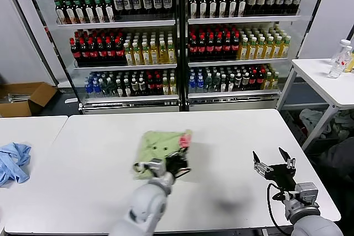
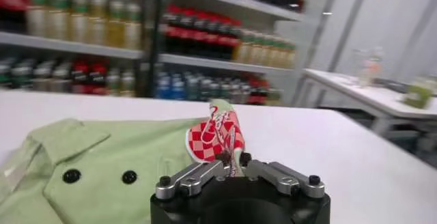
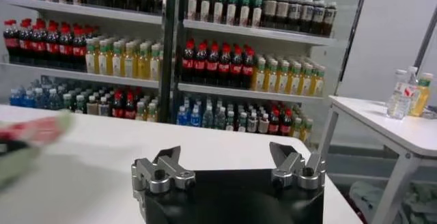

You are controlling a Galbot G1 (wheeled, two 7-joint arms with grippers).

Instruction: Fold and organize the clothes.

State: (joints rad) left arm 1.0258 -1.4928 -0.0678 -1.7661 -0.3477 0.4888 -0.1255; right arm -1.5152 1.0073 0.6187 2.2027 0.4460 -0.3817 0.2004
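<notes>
The left gripper (image 1: 178, 161) sits low over the middle of the white table (image 1: 232, 131), at the near right corner of the folded green polo shirt (image 1: 157, 146). In the left wrist view its fingers (image 2: 198, 175) are drawn close together, pinching the edge of the shirt's red-and-white checked patch (image 2: 215, 136), which stands up from the fabric between them. The shirt is held bunched and roughly folded above the table, collar (image 2: 65, 138) and two dark buttons (image 2: 71, 175) facing up.

Off to the right, well apart from the shirt, the right gripper (image 1: 274, 163) hangs above the near right part of the table with its fingers spread wide and nothing between them.

A light blue garment (image 1: 14, 161) lies crumpled on a separate table at the far left. Behind the tables stand glass-fronted shelves of bottles (image 1: 177, 37), a cardboard box (image 1: 25, 98) sits on the floor to the left, and a small side table (image 1: 326, 84) with bottles (image 1: 340, 59) stands at the right.
</notes>
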